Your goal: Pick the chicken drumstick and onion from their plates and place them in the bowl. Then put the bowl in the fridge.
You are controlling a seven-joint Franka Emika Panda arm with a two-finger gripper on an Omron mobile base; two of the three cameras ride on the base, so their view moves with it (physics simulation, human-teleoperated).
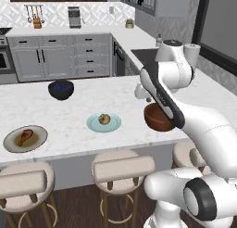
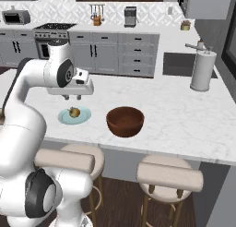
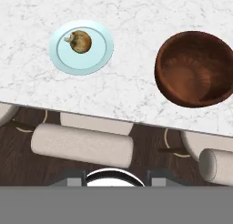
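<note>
The end effector [image 2: 70,97] hangs above the white marble worktop [image 2: 175,113]; its jaws are apart. Just below it the small yellowish-tan onion [image 3: 80,41] sits on the pale blue round plate [image 3: 101,56], the deep reddish-brown wooden bowl [image 3: 195,68] off to one side.

Table [image 3: 136,89]: white marble look, grey veins, smooth. Bowl [image 3: 193,68]: reddish-brown wood, visible grain, slight sheen. Blue plate [image 3: 98,59]: smooth, glazed look. Onion [image 3: 80,41]: tan, papery skin. Stool seats [image 3: 82,145]: pale matt padding. Floor [image 1: 78,208]: dark wood.

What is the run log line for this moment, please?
onion: on blue plate | drumstick: on beige plate | wooden bowl: empty | nothing held
</note>
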